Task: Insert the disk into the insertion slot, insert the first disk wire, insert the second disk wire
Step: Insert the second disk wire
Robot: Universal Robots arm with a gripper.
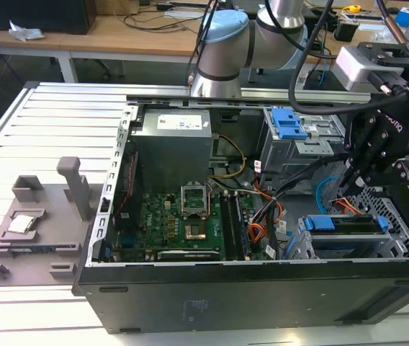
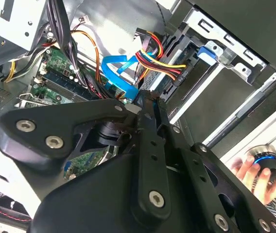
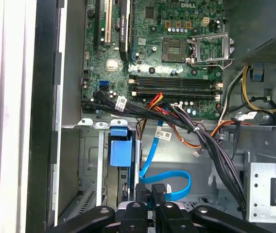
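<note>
Blue-framed, the disk [image 1: 345, 225] already sits inside the insertion slot [image 1: 320, 245] at the case's [image 1: 262, 295] near corner on the exterior view's right. Just above it, the black gripper [image 1: 350, 186] has its fingers [image 3: 158, 196] pressed together on a connector of the blue ribbon wire [image 3: 169, 182].

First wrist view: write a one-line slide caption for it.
Gripper pinches a blue cable beside the disk seated in its slot, below the motherboard.
</note>
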